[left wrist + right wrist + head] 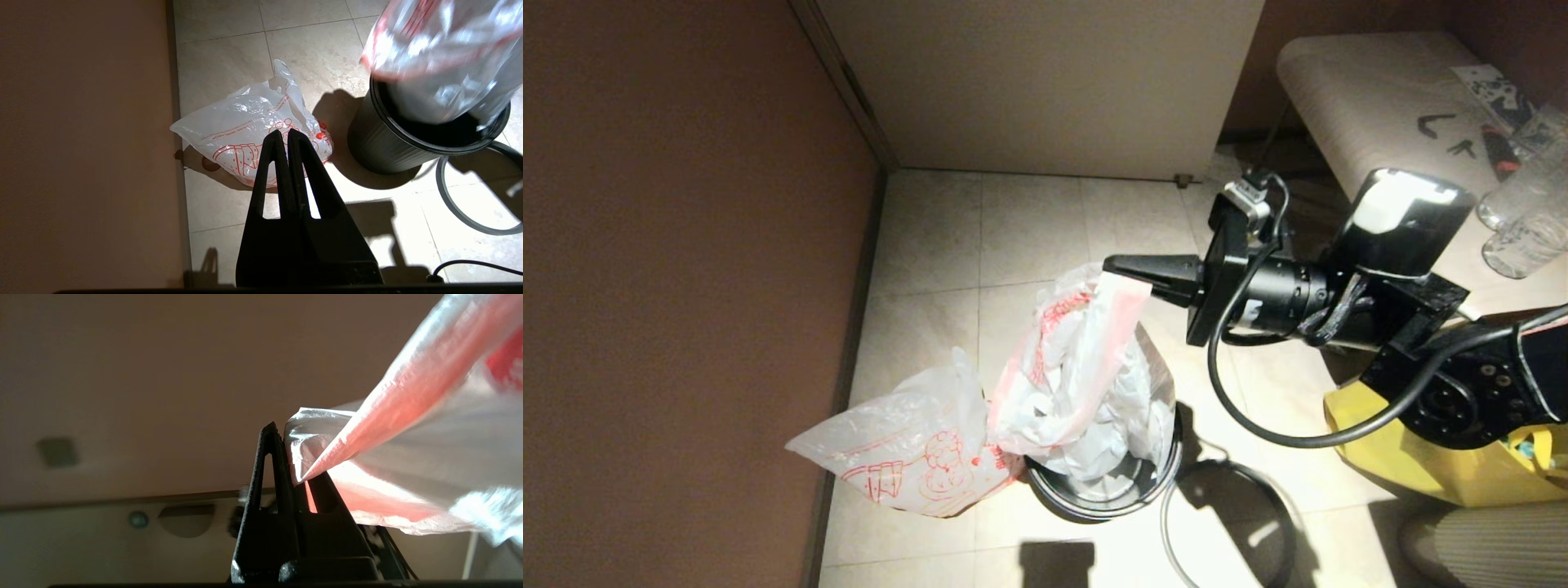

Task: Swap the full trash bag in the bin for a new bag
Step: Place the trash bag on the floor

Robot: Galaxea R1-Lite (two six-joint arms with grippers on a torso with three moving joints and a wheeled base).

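Note:
My right gripper (1116,266) (282,435) is shut on the pink-red top edge of the full trash bag (1078,376) (408,428). The whitish bag with red lettering hangs stretched up from the black bin (1045,490) (380,143), its lower part still inside. The new bag (907,449) (245,126), translucent with a red cartoon drawing, lies on the floor against the bin's left side. My left gripper (284,131) hovers above that bag, shut and holding nothing. The left arm does not show in the head view.
A thin grey ring (1282,523) (445,192) lies on the tiles right of the bin. A brown wall (686,286) runs along the left. A yellow tote (1421,465) sits under my right arm, and a table (1356,98) with glasses (1519,220) stands at the back right.

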